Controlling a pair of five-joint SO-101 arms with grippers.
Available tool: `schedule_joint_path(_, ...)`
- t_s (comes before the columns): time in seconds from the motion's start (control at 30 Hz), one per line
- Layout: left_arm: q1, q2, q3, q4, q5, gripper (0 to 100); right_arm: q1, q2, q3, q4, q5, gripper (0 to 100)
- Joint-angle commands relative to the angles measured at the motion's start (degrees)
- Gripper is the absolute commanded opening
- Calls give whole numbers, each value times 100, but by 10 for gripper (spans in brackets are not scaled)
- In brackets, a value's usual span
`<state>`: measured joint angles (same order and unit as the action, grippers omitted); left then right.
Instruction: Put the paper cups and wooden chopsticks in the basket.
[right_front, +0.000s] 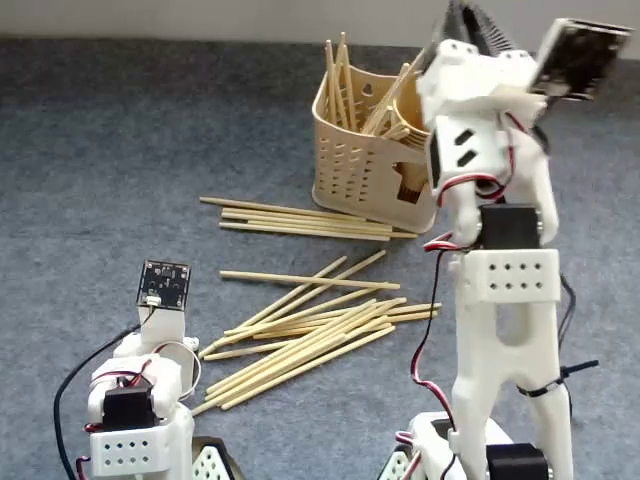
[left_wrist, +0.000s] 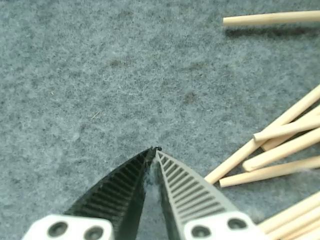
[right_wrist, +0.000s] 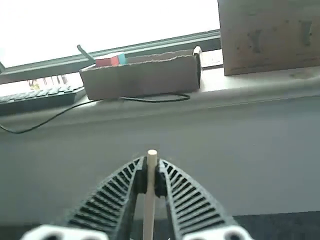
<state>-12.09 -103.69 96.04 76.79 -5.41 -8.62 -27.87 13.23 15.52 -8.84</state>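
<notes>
On the grey felt tabletop (right_front: 120, 150) lie pale, round-section wooden chopsticks (right_front: 310, 335): four side by side just beside the one beige perforated plastic basket (right_front: 365, 175), one alone, then an overlapped heap (exact count not determinable). More stand tilted inside the basket. The right tool (right_wrist: 150, 167) is clamped on a single chopstick (right_wrist: 151, 157). The left tool (left_wrist: 154, 150) has its tips together, holding nothing, near the heap.

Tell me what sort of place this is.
Probably an office or lab desk by a window: a grey felt mat is the work surface, and a sill beyond holds a keyboard, a cable and a cardboard box.
</notes>
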Motion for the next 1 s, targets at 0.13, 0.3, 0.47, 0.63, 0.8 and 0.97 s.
schedule_joint_path(0.13, -40, -48, 110, 9, -18, 24, -927, -22, 505, 40, 1099, 36)
schedule_joint_path(0.3, -40, -48, 110, 9, -18, 24, -980, -22, 655, 57, 1090, 135)
schedule_joint_path(0.47, -40, -48, 110, 9, -18, 24, -980, -224, 620, 92, 1090, 142)
schedule_joint_path(0.63, -40, -48, 110, 9, -18, 24, -1112, -699, 620, 1270, 1090, 142)
schedule_joint_path(0.8, -40, -48, 110, 9, -18, 24, -1191, -1130, 743, 2387, 1081, 142)
schedule_joint_path(0.97, -40, -48, 110, 9, -18, 24, -1182, -1684, 1332, 3292, 1081, 142)
